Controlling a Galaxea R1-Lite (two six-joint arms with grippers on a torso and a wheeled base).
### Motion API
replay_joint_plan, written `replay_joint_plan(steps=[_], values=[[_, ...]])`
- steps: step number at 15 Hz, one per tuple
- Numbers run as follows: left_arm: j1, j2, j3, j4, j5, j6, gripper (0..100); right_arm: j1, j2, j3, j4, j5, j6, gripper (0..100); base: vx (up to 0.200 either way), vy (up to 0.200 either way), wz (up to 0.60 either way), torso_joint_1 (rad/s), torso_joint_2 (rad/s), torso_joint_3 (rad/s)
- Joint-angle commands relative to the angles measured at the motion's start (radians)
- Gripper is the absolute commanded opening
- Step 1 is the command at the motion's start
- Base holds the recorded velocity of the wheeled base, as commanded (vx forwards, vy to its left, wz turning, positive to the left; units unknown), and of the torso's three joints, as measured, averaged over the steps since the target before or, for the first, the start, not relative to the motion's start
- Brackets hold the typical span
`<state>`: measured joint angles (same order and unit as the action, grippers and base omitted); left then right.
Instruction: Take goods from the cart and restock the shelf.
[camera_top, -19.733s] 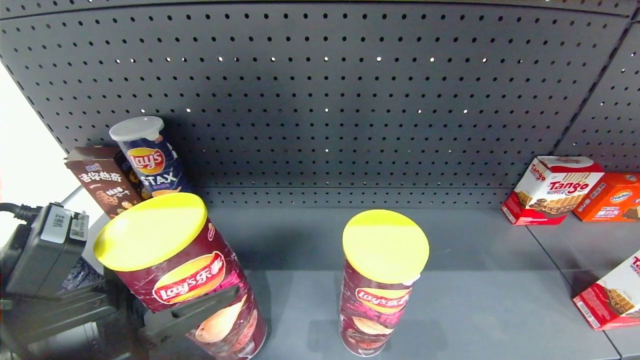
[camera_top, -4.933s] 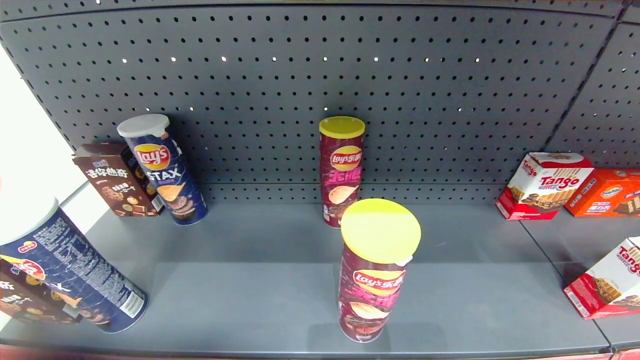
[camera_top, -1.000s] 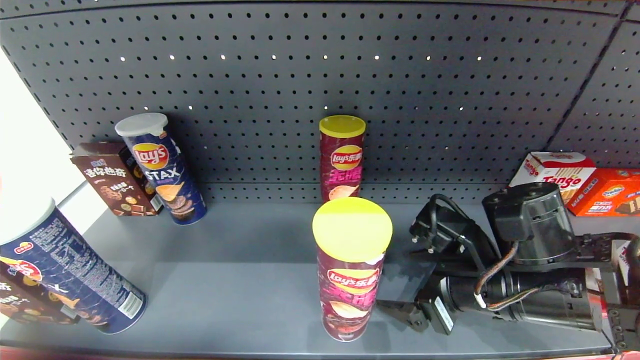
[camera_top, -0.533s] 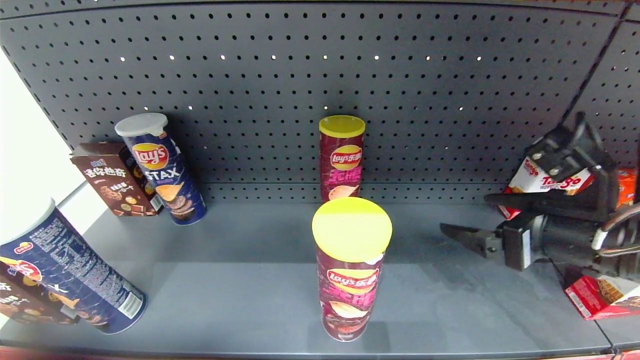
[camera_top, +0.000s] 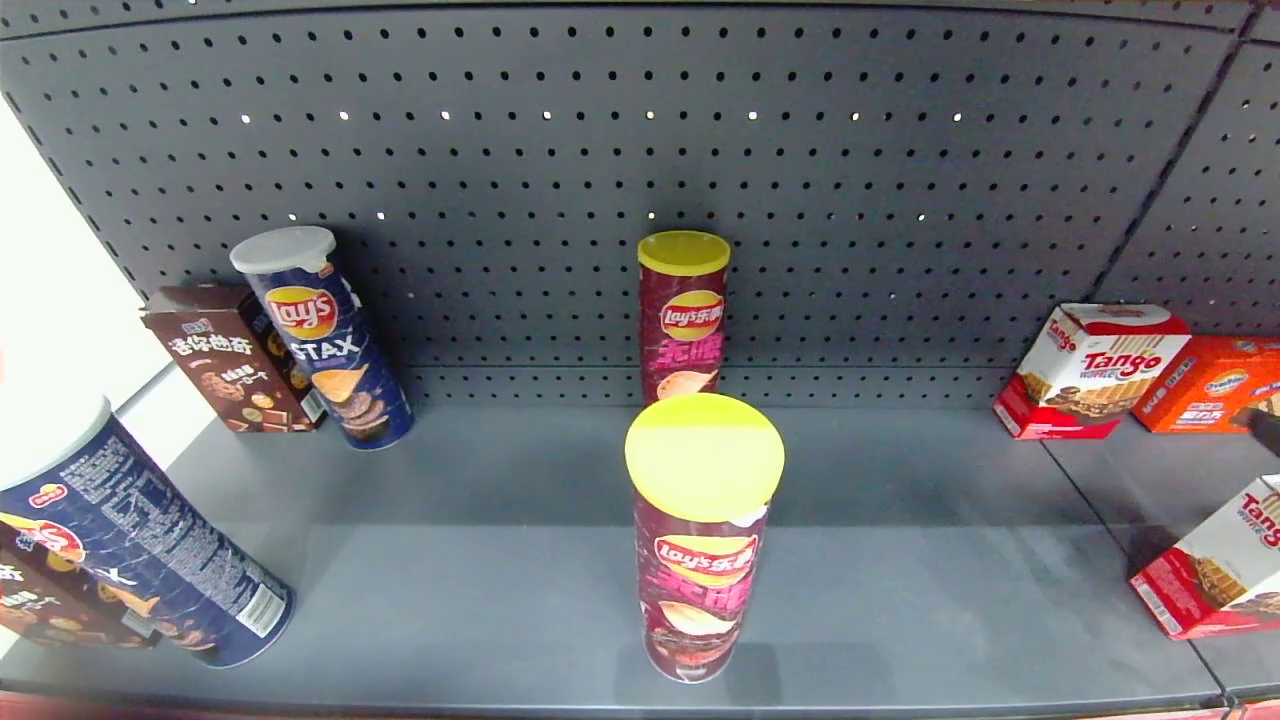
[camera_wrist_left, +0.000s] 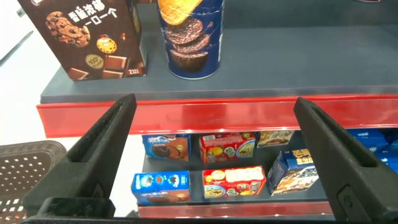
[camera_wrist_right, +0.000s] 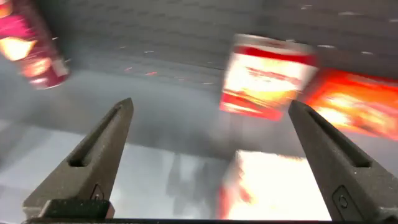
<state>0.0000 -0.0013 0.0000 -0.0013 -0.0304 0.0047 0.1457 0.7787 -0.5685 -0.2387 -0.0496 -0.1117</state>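
Near the shelf (camera_top: 900, 620) edge, maroon can (camera_top: 700, 580) well apart from blue can (camera_top: 150, 560).

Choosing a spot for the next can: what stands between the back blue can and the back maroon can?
Nothing; the head view shows bare shelf between the back blue can and the back maroon can.

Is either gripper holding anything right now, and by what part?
Nothing is held: the left gripper and the right gripper are both open and empty.
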Motion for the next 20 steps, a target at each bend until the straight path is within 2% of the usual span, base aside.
replay_joint_plan(steps=[1, 4, 6, 7, 8, 10, 20], values=[[0.000, 0.001, 0.000, 0.000, 0.000, 0.000, 100, -0.187, -0.398, 0.165, 0.067, 0.004, 0.000, 100, 0.000, 0.000, 0.00, 0.000, 0.00, 0.000], [0.000, 0.001, 0.000, 0.000, 0.001, 0.000, 100, -0.199, -0.708, 0.306, 0.381, -0.001, 0.012, 100, 0.000, 0.000, 0.00, 0.000, 0.00, 0.000], [0.002, 0.001, 0.000, 0.000, 0.001, 0.000, 100, -0.199, -0.697, 0.406, 0.260, -0.003, 0.050, 100, 0.000, 0.000, 0.00, 0.000, 0.00, 0.000], [0.000, 0.001, 0.000, 0.000, 0.001, 0.000, 100, -0.201, -0.697, 0.546, 0.194, -0.004, 0.055, 100, 0.000, 0.000, 0.00, 0.000, 0.00, 0.000], [0.000, 0.001, 0.000, -0.002, 0.003, 0.000, 100, -0.196, -0.699, 0.569, 0.160, 0.000, 0.064, 100, 0.000, 0.000, 0.00, 0.000, 0.00, 0.000], [0.002, 0.001, 0.000, 0.000, 0.003, 0.000, 100, -0.138, -0.779, 0.567, 0.245, 0.051, 0.087, 100, 0.000, 0.000, 0.00, 0.000, 0.00, 0.000], [0.002, 0.001, 0.000, -0.002, 0.004, 0.000, 100, -0.146, -0.777, 0.569, 0.240, 0.048, 0.112, 100, 0.000, 0.000, 0.00, 0.000, 0.00, 0.000]])
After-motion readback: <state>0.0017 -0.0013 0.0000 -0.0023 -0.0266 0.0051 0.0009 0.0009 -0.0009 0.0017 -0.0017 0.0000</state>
